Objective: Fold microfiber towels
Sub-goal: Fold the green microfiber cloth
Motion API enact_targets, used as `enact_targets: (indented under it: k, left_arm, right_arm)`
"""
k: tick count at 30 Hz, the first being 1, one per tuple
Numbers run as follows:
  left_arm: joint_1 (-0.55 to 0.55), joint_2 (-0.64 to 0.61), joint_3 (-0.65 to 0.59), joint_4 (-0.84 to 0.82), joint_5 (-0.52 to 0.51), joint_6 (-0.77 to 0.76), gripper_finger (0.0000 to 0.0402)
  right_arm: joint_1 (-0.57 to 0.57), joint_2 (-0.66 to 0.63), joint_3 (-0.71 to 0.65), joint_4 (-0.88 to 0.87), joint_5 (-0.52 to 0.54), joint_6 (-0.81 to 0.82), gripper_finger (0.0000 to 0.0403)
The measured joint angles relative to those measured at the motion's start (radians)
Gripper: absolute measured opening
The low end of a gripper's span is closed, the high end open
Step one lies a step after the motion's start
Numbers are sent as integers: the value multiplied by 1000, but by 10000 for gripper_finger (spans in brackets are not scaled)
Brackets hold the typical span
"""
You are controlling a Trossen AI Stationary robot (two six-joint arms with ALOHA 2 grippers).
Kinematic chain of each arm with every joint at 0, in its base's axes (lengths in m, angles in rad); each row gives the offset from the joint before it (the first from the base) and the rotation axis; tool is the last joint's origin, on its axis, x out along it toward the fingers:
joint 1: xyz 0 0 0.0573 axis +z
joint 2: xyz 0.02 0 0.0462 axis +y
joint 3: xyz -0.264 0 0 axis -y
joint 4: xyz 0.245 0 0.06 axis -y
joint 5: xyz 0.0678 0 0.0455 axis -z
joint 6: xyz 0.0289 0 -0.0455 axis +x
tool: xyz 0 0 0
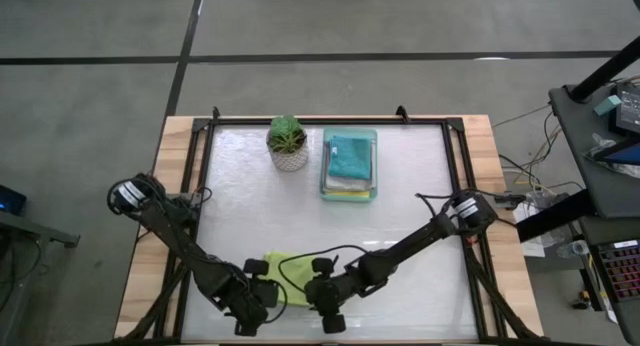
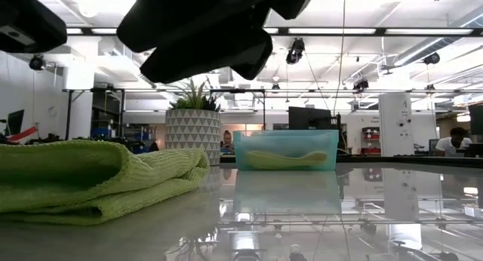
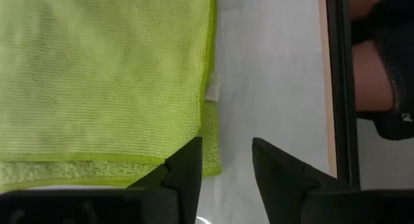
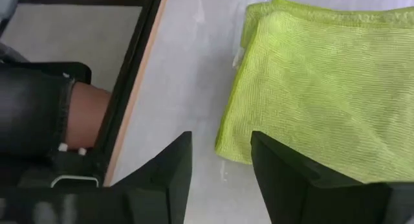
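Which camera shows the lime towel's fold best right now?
The low view: the lime towel shows its stacked layers side-on. The wrist views show it from above. In the high view both hands hide only its sides.

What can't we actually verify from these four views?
- Lime green towel, high view: both arms cover its sides, so its full outline is hidden.
- Tray contents: a teal towel tops the stack; the layers beneath show only as thin edges, so their number is unclear.
- Low view: dark arm parts fill the top, and neither gripper can be told apart.
- Left gripper and right gripper: jaws open, holding nothing; their exact height above the table is unclear.
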Motion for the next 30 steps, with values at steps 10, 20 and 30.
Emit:
enact_targets:
  k: [10, 20, 30]
  left_arm:
    - [0, -2, -31, 1, -54, -27, 121]
    - [0, 14, -64, 2, -98, -33, 121]
    - [0, 15, -177, 20, -99, -105, 121]
  right_arm:
    - [-5, -36, -1, -57, 16, -91, 120]
    - [-110, -36, -19, -96, 89, -221, 51]
    - [-187, -36, -136, 117, 87, -269, 9]
